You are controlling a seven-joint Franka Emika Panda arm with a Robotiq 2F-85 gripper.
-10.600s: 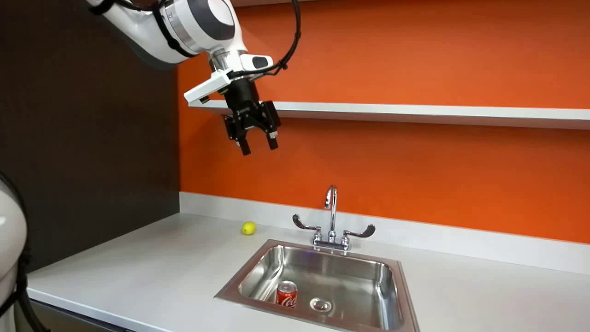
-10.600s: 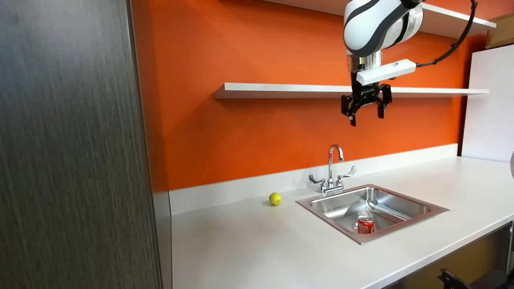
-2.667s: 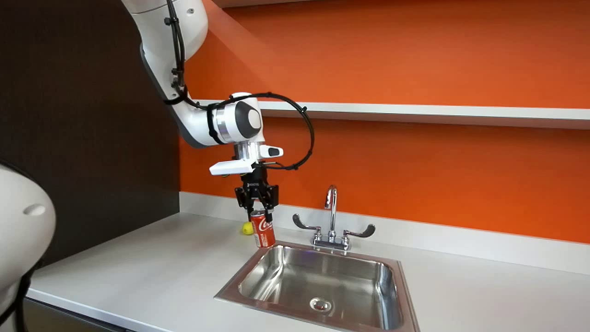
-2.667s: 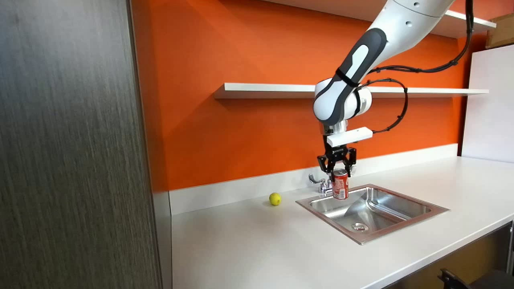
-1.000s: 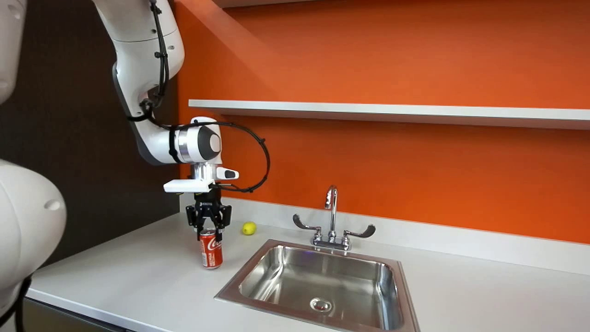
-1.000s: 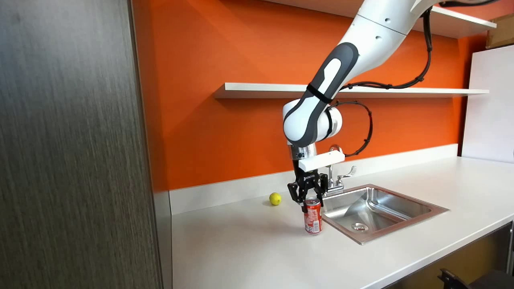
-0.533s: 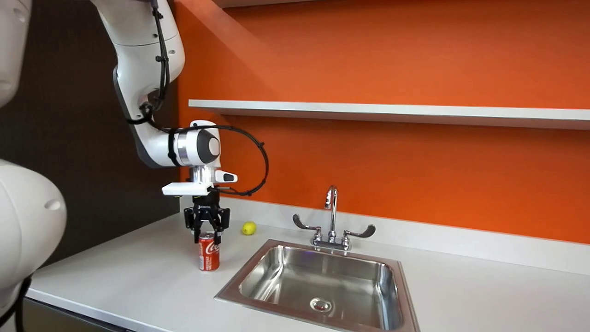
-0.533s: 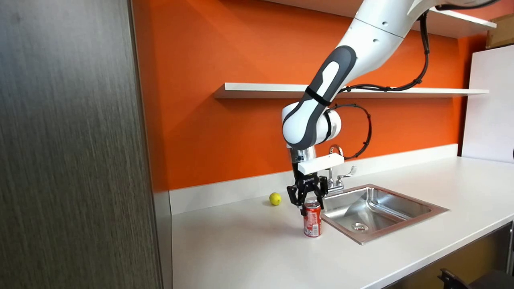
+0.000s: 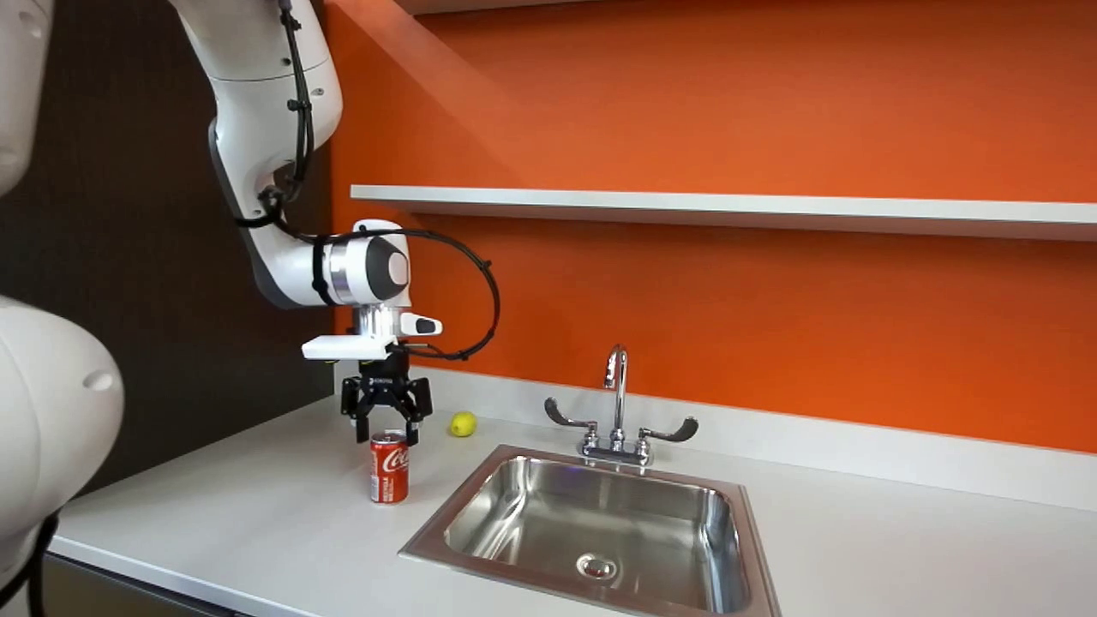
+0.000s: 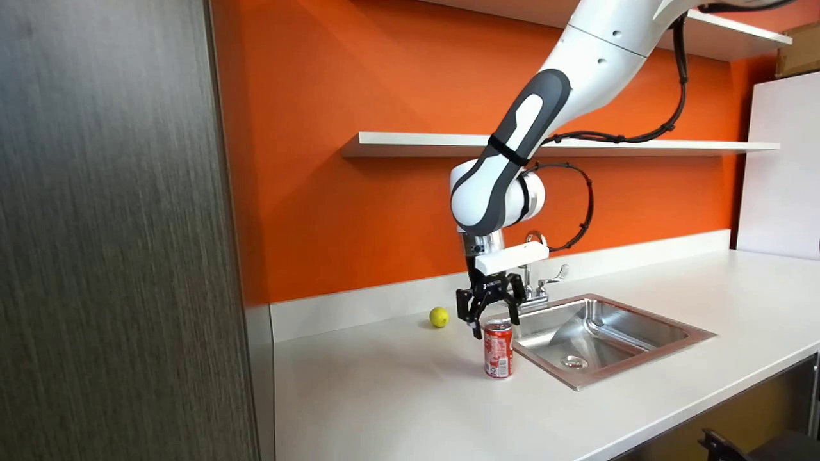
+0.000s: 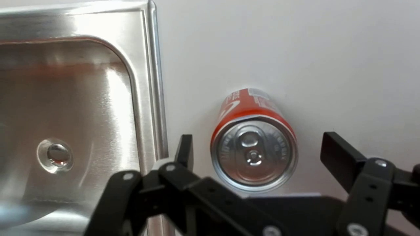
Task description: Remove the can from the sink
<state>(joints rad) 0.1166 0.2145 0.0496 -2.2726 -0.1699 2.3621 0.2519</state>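
Observation:
The red can (image 9: 390,471) with a silvery top stands upright on the white counter beside the sink (image 9: 454,553). It also shows in an exterior view (image 10: 498,352) and in the wrist view (image 11: 254,154). My gripper (image 9: 387,434) is open just above the counter, its fingertips at the level of the can's top. In the wrist view my gripper (image 11: 257,152) has one finger on each side of the can, with a gap at both sides. The sink in an exterior view (image 10: 666,355) has only its drain visible in the basin.
A small yellow-green ball (image 9: 463,423) lies on the counter (image 9: 257,531) near the backsplash. The chrome faucet (image 9: 617,403) stands behind the sink. A white shelf (image 9: 728,206) runs along the orange wall above. A dark panel (image 10: 122,256) borders the counter.
The can went from the sink to the counter in my gripper over the earlier frames. In the last half second the fingers have spread and the gripper has risen slightly; the can stays put.

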